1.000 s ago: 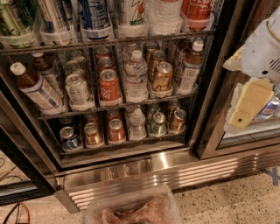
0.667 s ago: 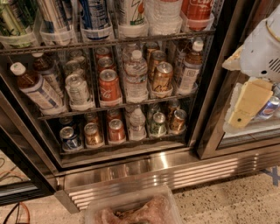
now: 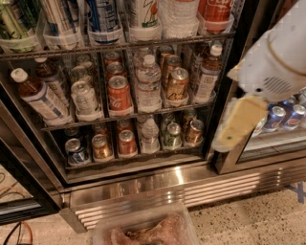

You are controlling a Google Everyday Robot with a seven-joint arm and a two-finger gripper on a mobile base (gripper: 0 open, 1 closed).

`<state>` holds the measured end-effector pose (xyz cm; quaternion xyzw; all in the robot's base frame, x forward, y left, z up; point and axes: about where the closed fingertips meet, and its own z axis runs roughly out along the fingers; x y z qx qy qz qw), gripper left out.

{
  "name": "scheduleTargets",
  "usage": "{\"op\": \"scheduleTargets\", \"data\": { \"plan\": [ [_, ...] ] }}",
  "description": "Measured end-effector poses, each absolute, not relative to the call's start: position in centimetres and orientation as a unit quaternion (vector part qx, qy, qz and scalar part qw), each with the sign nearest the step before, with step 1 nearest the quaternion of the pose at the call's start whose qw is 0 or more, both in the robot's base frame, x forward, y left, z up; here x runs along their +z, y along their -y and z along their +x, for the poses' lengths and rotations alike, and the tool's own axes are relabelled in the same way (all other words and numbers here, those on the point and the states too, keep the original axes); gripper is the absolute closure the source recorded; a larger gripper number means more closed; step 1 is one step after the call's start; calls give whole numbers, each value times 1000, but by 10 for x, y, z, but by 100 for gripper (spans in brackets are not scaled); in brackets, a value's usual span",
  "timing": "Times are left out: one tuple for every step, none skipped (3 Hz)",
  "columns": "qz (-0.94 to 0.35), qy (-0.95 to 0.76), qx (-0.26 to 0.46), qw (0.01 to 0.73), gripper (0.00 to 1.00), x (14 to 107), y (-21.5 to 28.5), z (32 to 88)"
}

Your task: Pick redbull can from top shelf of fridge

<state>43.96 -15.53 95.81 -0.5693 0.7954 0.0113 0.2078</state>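
The redbull can [image 3: 102, 18], blue and silver with white lettering, stands in a clear holder on the top shelf [image 3: 119, 47] of the fridge [image 3: 224, 91]; its top is cut off by the frame edge. My gripper [image 3: 235, 130], white and pale yellow, hangs at the right in front of the fridge's black door post. It is well below and to the right of the can and holds nothing that I can see.
A striped silver can [image 3: 60, 19] and a white can with a green-red logo [image 3: 143, 13] flank the redbull can. Lower racks hold short cans and bottles. A clear plastic bin [image 3: 143, 229] sits below the steel grille [image 3: 191, 189]. Blue cans [image 3: 278, 117] lie behind the right door.
My gripper and arm have moved left and slightly down, closer to the door post. The cans and bottles have not moved.
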Motion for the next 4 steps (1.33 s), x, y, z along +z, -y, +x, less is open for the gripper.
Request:
{"op": "scheduleTargets", "data": {
  "plan": [
    [-520,-810,43,268,0,951,119,458],
    [-497,-807,90,306,0,945,94,473],
    [-494,-805,95,313,0,948,91,474],
    [-499,-799,101,321,0,940,75,468]
  ]
}}
